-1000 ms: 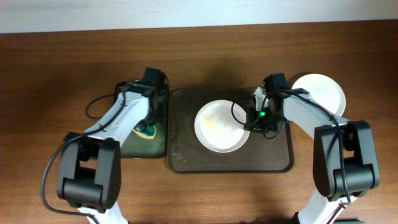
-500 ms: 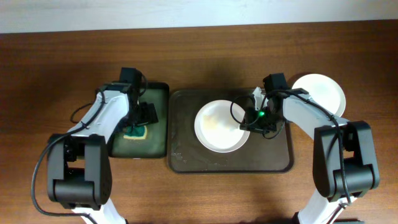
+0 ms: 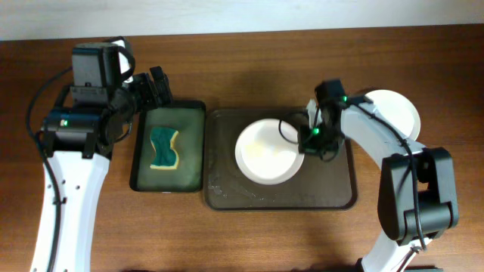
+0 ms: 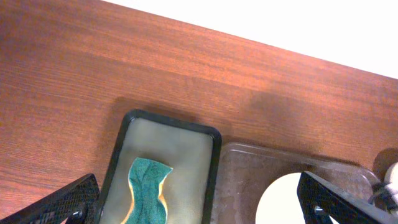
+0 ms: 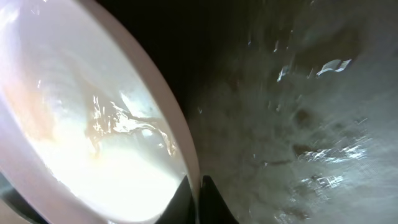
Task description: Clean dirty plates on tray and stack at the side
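Observation:
A white plate with a faint yellow smear lies on the dark brown tray. My right gripper is at its right rim. In the right wrist view the gripper is shut on the thin edge of the plate, above the wet tray. A second white plate sits on the table right of the tray. My left gripper hangs open and empty, raised above the far left corner of the green tray. In the left wrist view the gripper has its jaws spread wide.
A green and yellow sponge lies loose in the narrow black-rimmed green tray, left of the brown tray. The left wrist view shows the sponge and the green tray below. A white wall runs along the table's far edge.
My left arm has lifted off the sponge and pulled back to the left, its jaws now open; the sponge stays in the green tray. My right gripper has closed on the plate's rim.

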Controlling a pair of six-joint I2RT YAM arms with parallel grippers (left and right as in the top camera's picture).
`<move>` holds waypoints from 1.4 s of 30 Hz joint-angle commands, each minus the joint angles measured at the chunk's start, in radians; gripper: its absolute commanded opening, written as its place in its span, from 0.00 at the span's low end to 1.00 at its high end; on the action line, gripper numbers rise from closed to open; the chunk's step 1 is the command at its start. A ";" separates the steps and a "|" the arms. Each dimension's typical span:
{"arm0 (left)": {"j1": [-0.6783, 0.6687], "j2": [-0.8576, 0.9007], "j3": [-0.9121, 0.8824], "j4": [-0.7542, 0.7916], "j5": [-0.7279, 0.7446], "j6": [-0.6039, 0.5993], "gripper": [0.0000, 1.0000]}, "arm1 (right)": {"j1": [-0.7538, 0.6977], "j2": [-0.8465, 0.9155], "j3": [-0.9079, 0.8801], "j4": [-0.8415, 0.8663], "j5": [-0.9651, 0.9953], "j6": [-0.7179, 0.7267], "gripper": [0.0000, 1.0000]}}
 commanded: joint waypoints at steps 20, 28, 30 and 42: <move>0.003 0.002 -0.005 -0.003 0.003 0.019 1.00 | 0.554 0.036 0.420 0.174 0.694 -0.002 0.04; 0.003 0.002 -0.005 -0.003 0.003 0.019 1.00 | 0.676 0.036 0.420 0.440 1.029 -0.210 0.04; 0.003 0.002 -0.005 -0.003 0.003 0.019 1.00 | 0.696 0.036 0.420 0.478 1.041 -0.276 0.04; 0.003 0.002 -0.005 -0.003 0.003 0.019 1.00 | 0.725 0.036 0.420 0.571 1.083 -0.319 0.04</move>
